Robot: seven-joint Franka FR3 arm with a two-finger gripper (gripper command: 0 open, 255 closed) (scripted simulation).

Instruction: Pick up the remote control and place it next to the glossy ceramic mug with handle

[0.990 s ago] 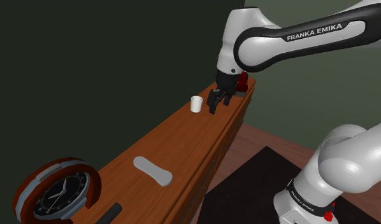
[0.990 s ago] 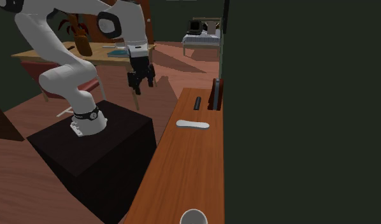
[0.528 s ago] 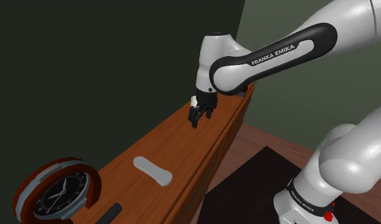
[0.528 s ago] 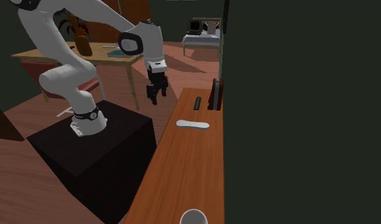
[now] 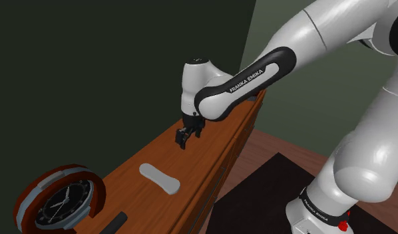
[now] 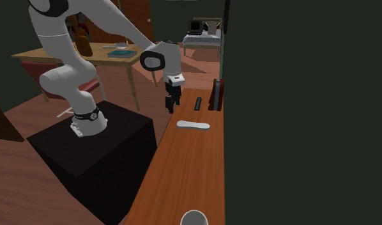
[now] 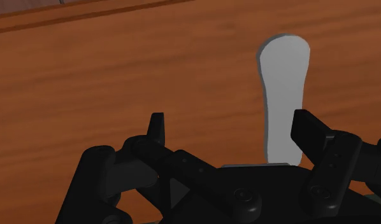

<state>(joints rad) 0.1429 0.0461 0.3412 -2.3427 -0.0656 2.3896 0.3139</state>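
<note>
At this moment I had the gripper hanging over the wooden top of the long cabinet, fingers pointing down and spread wide, with nothing between them. I kept it open like that, I judged, so it could drop straight over the remote control without a separate opening move. The remote, drawn pale grey, lay flat on the wood between the gripper and the round clock at the shoulder view's lower left, apart from both. From the hand's camera the remote ran lengthwise away from the gripper, so the fingers stood across its narrow width, which seemed the right way round for a clasp. It sat ahead of one finger rather than the gap, so I reckoned a sideways correction and a further advance were needed before lowering. In the second exterior view the white mug showed at the bottom edge, at the other end of the top and well apart from the remote, so a long carry lay ahead. A thin black bar lay just beyond the remote, near enough that I meant to watch it during the descent.
</note>
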